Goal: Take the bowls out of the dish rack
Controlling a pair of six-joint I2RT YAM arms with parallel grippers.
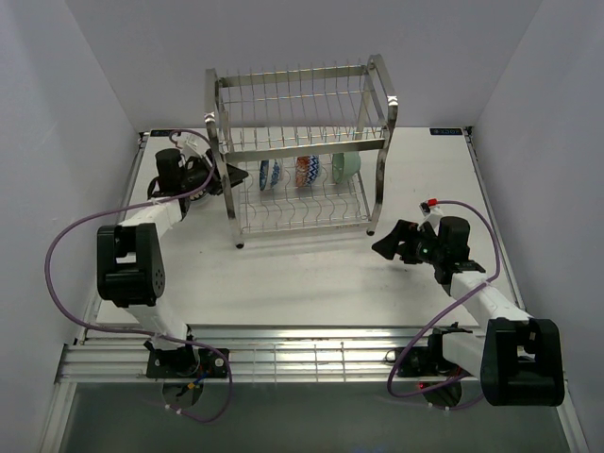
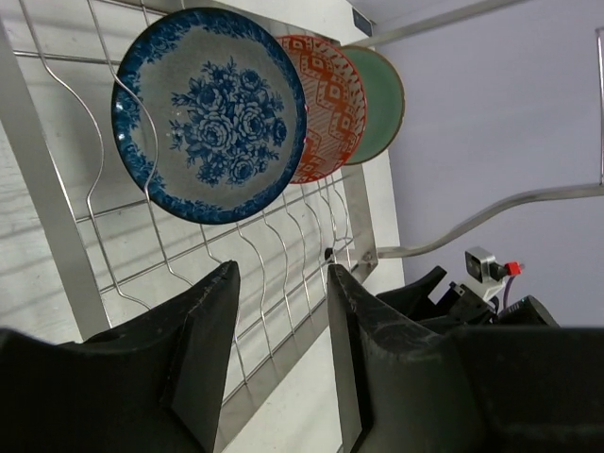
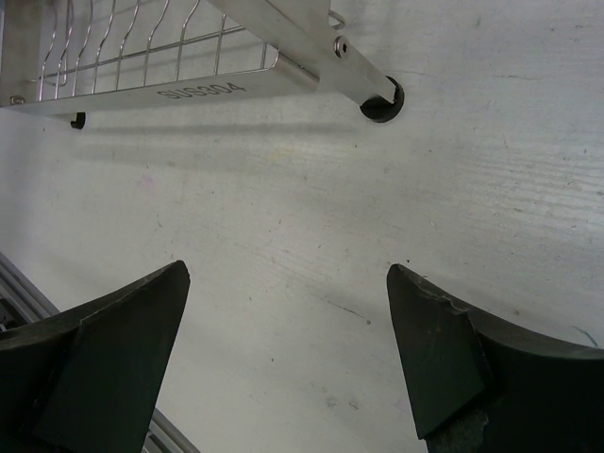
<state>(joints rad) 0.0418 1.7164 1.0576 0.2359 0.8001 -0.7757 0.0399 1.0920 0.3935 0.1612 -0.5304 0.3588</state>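
Note:
The dish rack [image 1: 302,142] stands at the back middle of the table. On its lower tier the bowls stand on edge in a row: a blue-and-white one [image 1: 268,175] [image 2: 209,113], a red patterned one [image 1: 307,171] [image 2: 330,104] and a mint green one [image 1: 345,166] [image 2: 379,94]. My left gripper [image 1: 225,176] [image 2: 281,288] is at the rack's left end, aimed along the lower tier toward the blue-and-white bowl. It is open, short of the bowl, with only wire behind its fingers. My right gripper [image 1: 389,241] [image 3: 288,283] hovers open over bare table by the rack's right front foot [image 3: 381,102].
The rack's lower frame bar [image 3: 189,90] runs just beyond the right gripper. Its chrome posts [image 1: 380,179] rise at the corners, and the upper tier [image 1: 302,94] holds nothing. White walls close in on the left, right and back. A slotted rail [image 1: 283,359] runs along the near edge.

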